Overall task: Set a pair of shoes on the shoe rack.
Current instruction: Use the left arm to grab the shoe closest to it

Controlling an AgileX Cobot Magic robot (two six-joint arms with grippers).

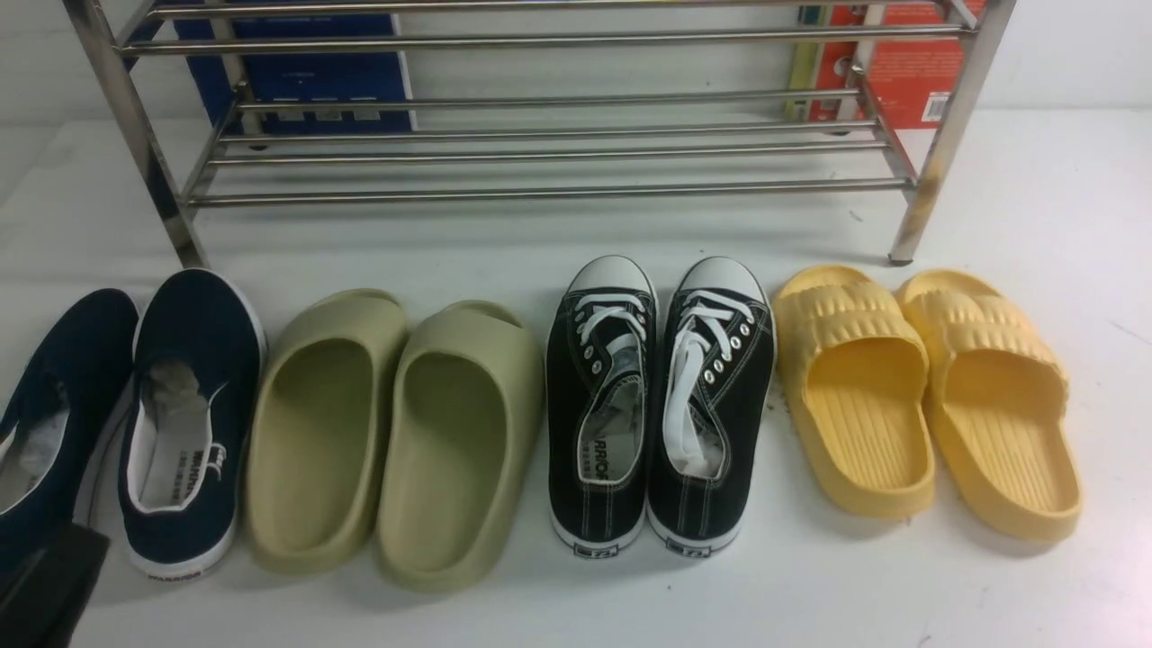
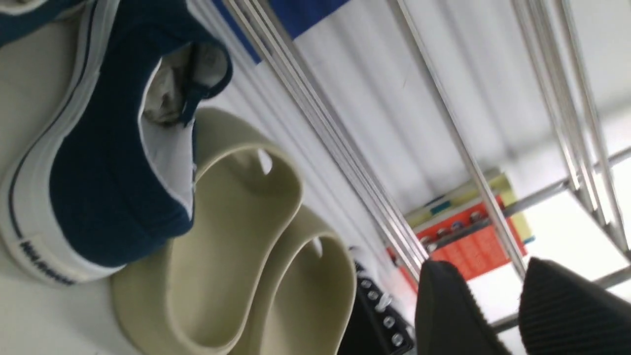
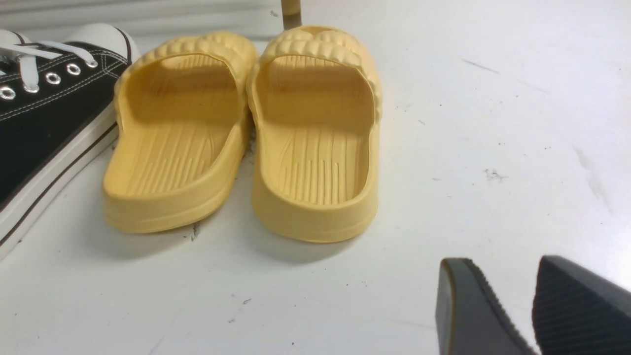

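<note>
Nearest us, the left hand [image 2: 490, 276] hangs low by the left end of the bench [image 1: 810, 594], fingers apart with nothing between them. The right hand [image 3: 500, 278] is also spread and empty, over by the yellow slides [image 1: 927, 396].

Next out is the row of footwear. The navy pair sits at its far left. The inner shoe [image 1: 192, 418] is in full view just beside the olive slides [image 1: 396, 432], and the outer shoe [image 1: 54, 423] is cut by the frame edge. Both rest flat on the bench, heels toward us and toes toward the rack [image 1: 549, 189], so each long axis runs near to far; the outer shoe slants its toe inward. Their heels lie just ahead of the left hand and well apart from the right, with the black sneakers [image 1: 657, 414] between.

We judge the left arm the nearer one, and it should close across a shoe's width near the heel.

Farthest, the rack holds neither navy shoe yet.
</note>
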